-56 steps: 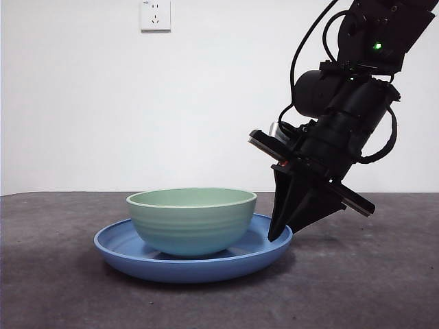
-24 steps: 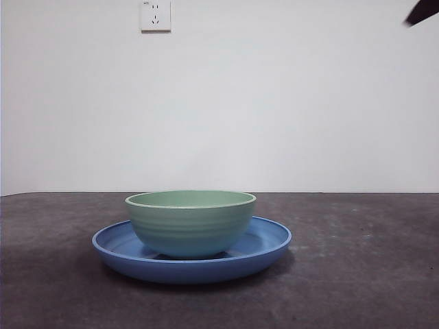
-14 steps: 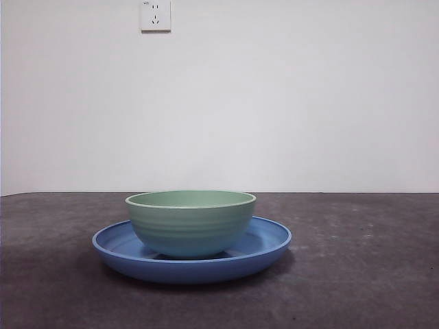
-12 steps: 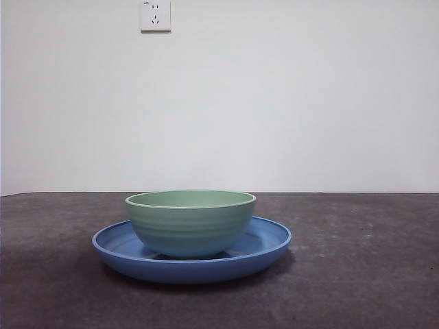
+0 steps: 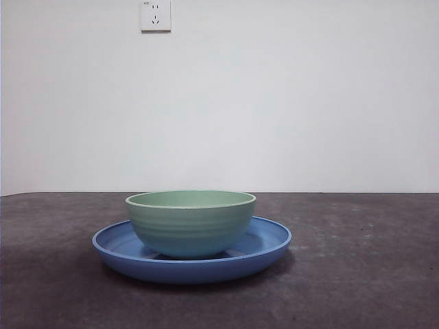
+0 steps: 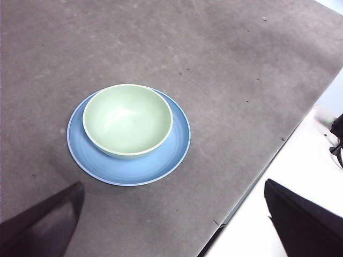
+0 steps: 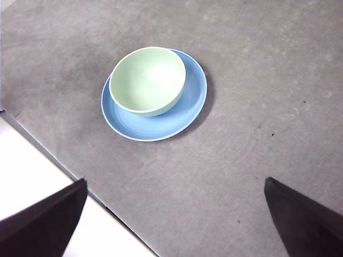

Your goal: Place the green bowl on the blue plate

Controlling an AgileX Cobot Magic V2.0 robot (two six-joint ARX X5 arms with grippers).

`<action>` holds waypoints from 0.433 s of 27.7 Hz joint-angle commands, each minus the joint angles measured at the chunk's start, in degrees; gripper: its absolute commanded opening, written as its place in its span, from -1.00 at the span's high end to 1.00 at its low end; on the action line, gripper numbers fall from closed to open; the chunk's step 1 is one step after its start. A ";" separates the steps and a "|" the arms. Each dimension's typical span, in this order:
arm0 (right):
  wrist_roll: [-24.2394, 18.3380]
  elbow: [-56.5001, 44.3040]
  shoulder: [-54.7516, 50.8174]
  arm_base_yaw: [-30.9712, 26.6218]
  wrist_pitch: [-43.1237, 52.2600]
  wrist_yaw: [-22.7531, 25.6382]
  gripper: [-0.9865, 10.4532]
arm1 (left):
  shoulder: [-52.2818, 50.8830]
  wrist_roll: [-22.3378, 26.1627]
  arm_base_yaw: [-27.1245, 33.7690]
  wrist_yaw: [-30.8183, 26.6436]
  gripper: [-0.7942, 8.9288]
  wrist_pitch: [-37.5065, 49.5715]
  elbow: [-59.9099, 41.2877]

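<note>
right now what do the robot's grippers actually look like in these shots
Only the jaws show. The left gripper appears as two flat, matte black wedges rising from the bottom corners of its wrist view, and the right gripper looks the same: two plain black, tapering jaws. No markings, cables or arm housing can be seen, and the front view shows neither arm.

Pale mint-green bowl (image 5: 191, 223), glossy medium-blue plate (image 5: 264, 247), mottled dark-grey table (image 5: 357, 274).
</note>
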 commanded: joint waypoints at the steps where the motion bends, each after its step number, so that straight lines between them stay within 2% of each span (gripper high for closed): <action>1: -1.20 1.03 0.44 0.35 -0.15 -0.22 0.57 | 0.26 0.02 -0.28 -0.09 0.68 0.44 0.44; 2: -1.25 1.03 0.46 0.35 -0.17 -0.22 0.84 | 0.26 -0.02 -0.26 -0.09 0.84 0.57 0.44; 3: -1.68 1.03 0.44 0.37 -0.17 -0.22 0.79 | 0.28 0.02 -0.26 -0.09 0.76 0.83 0.44; 4: -1.86 1.03 0.46 0.35 -0.15 -0.26 0.78 | 0.33 -0.07 -0.26 -0.09 0.83 0.87 0.44; 12: -1.81 1.03 0.42 0.35 -0.15 -0.35 0.78 | 0.24 -0.20 -0.26 -0.09 0.82 0.68 0.44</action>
